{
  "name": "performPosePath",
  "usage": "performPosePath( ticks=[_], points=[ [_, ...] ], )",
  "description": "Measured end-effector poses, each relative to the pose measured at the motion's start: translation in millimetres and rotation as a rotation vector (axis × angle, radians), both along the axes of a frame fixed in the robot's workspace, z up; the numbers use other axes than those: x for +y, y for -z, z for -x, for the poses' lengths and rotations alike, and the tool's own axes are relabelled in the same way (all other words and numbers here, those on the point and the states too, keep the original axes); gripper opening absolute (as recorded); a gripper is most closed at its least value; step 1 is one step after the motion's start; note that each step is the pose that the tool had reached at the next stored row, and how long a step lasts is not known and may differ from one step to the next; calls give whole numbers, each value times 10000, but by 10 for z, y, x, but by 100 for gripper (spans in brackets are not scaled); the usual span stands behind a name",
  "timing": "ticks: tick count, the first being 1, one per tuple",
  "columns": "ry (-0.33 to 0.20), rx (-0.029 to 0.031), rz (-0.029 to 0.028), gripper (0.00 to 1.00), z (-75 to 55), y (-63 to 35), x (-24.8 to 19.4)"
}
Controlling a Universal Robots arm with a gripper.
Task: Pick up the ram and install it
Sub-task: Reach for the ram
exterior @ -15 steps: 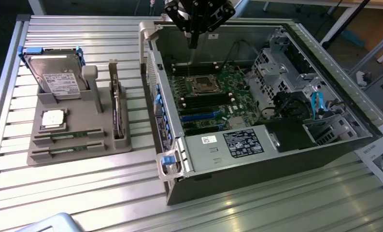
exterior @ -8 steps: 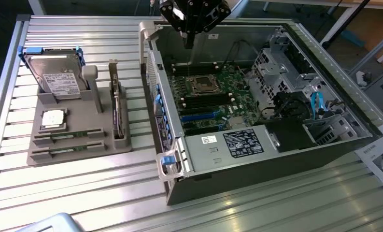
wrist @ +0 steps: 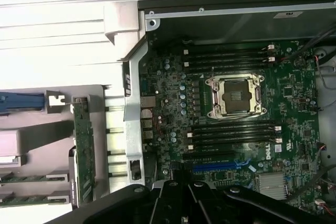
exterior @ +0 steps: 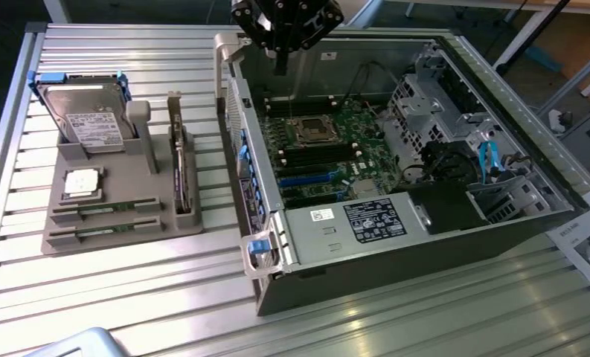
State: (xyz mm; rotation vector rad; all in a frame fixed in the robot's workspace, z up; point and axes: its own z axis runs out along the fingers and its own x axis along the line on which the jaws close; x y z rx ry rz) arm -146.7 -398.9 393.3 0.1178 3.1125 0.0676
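Two ram sticks [exterior: 106, 208] [exterior: 104, 231] lie in slots at the front of a grey holder [exterior: 126, 242] on the exterior view's left. The wrist view catches their ends [wrist: 31, 178] [wrist: 29, 200] too. My gripper [exterior: 279, 67] hangs high above the back rim of the open computer case [exterior: 394, 245], far from the sticks. It is shut and holds nothing. Its black body [wrist: 181, 203] shows in the wrist view over the motherboard [wrist: 173, 82], with black memory slots [wrist: 231, 56] [wrist: 231, 132] on both sides of the bare processor socket [wrist: 233, 95].
The grey holder also carries a hard drive [exterior: 86, 123] in a blue frame, a silver-topped processor chip [exterior: 81, 183] and a dark expansion card [exterior: 181, 175] standing on edge. Cables and a drive cage [exterior: 473, 163] crowd the case's right side. Everything rests on a ribbed metal table [exterior: 126, 297].
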Motion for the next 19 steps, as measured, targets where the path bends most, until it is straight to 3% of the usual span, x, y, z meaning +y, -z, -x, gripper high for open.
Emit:
performPosePath(
  ticks=[12, 19],
  points=[
    [1, 0, 0, 10, 282, 0, 0],
    [1, -1, -1, 10, 520, 1, 0]
  ],
)
